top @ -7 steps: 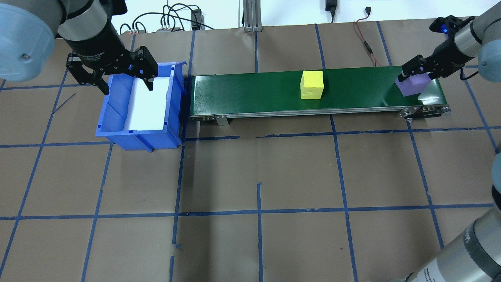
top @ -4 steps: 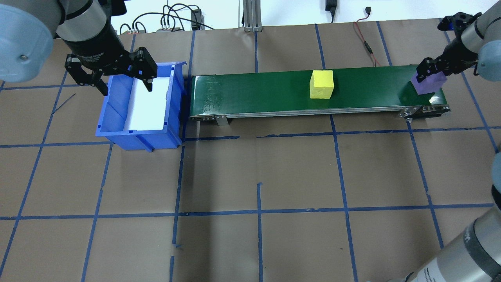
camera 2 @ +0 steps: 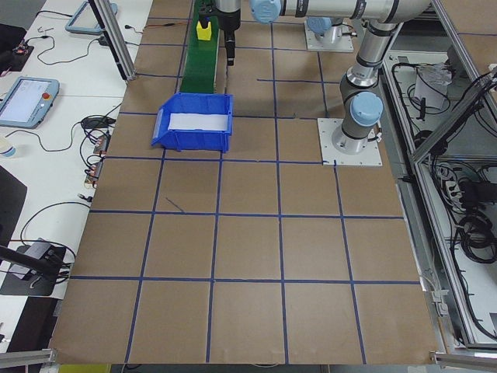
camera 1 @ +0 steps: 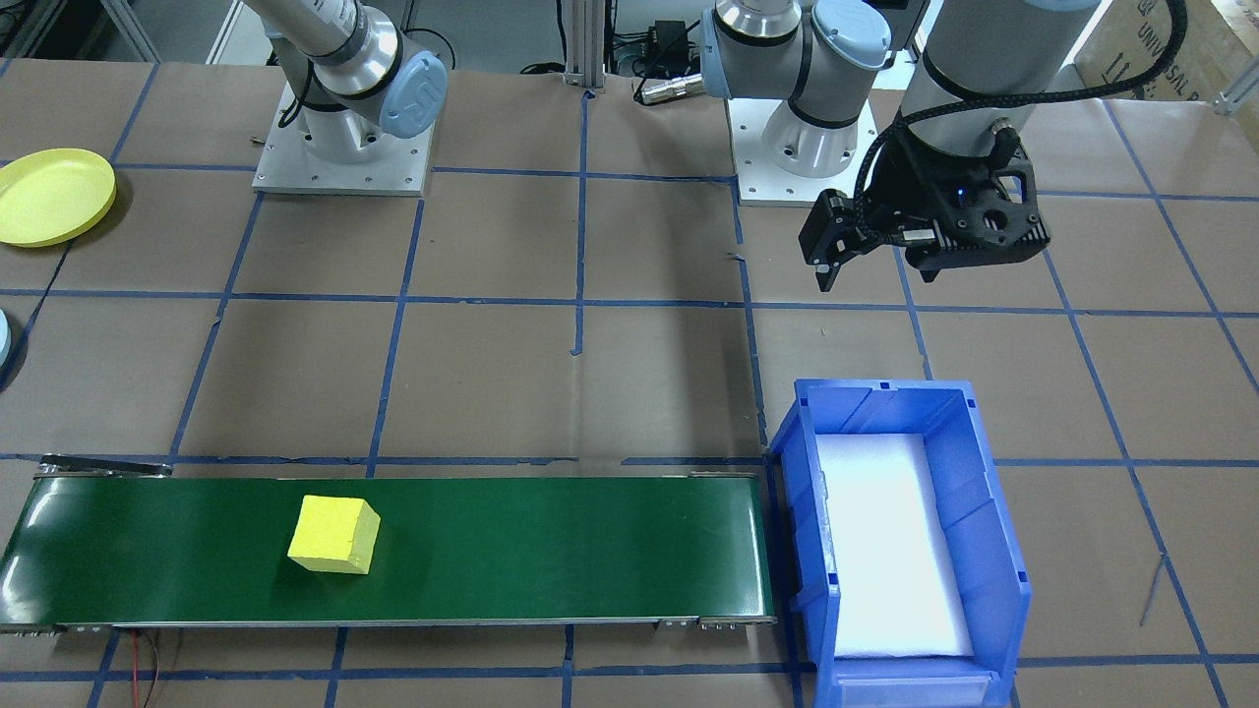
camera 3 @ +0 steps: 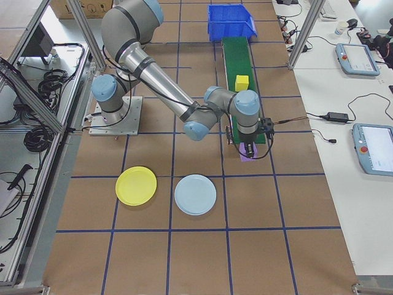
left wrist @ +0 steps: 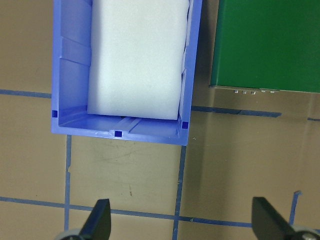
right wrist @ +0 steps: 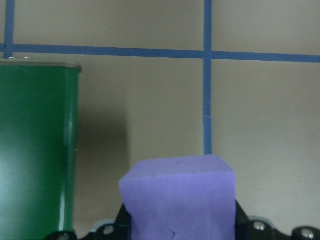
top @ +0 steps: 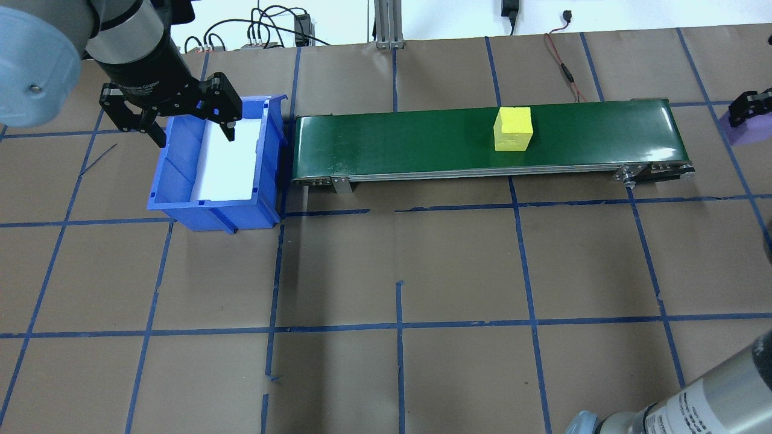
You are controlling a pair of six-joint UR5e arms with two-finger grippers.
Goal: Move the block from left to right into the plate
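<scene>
Brown paper-covered table (top: 458, 265) gridded with blue tape, carrying a green conveyor belt (top: 422, 138) and a blue plastic bin (top: 181, 205). Only the exterior right and front-facing views show the round yellow plate (camera 3: 136, 185) and round pale-blue plate (camera 3: 195, 194). The right claw (right wrist: 177, 235) grips the purple foam block (right wrist: 179, 197) beyond the belt's end; the left claw (top: 190, 126) hangs open over the bin.
</scene>
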